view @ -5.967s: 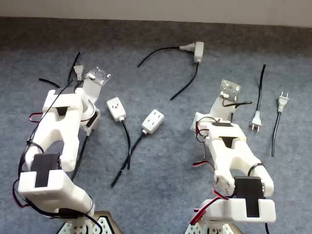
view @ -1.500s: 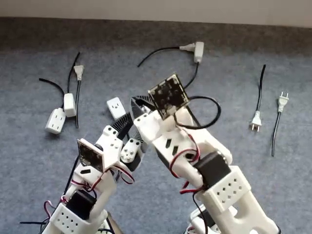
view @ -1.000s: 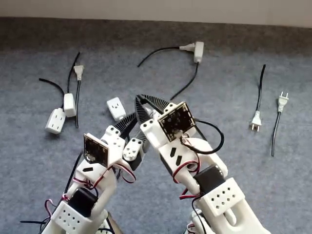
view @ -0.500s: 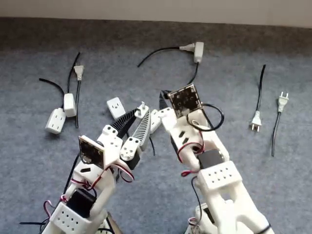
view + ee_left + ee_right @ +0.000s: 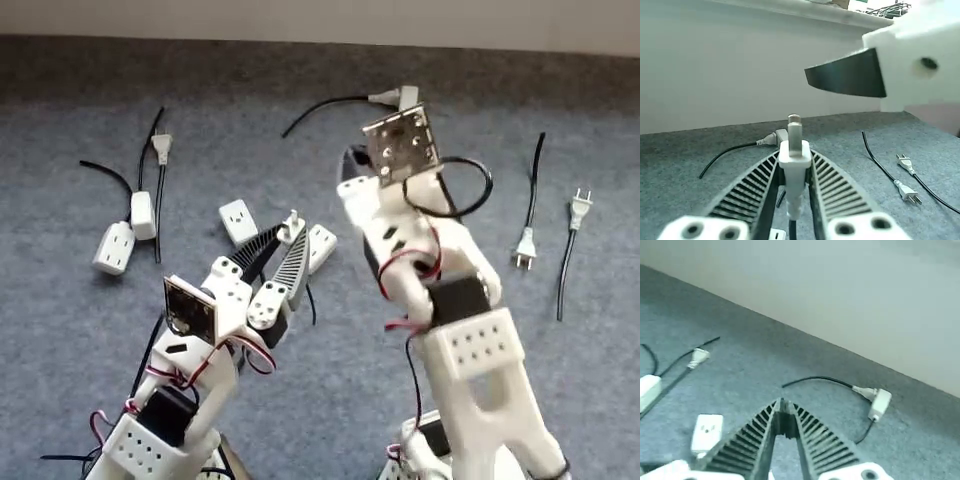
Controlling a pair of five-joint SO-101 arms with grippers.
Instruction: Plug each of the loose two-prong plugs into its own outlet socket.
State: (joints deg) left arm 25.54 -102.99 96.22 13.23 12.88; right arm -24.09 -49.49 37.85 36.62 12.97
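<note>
Seen from above, the left gripper (image 5: 288,238) clamps a white two-prong plug (image 5: 293,221) just beside an outlet socket (image 5: 320,246) on grey carpet (image 5: 570,400), the left wrist view shows its prongs upright between the fingers, and the right wrist view shows the right gripper (image 5: 783,407) closed and empty.

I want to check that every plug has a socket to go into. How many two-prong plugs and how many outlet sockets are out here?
two-prong plugs: 5
outlet sockets: 5
Total: 10
</note>
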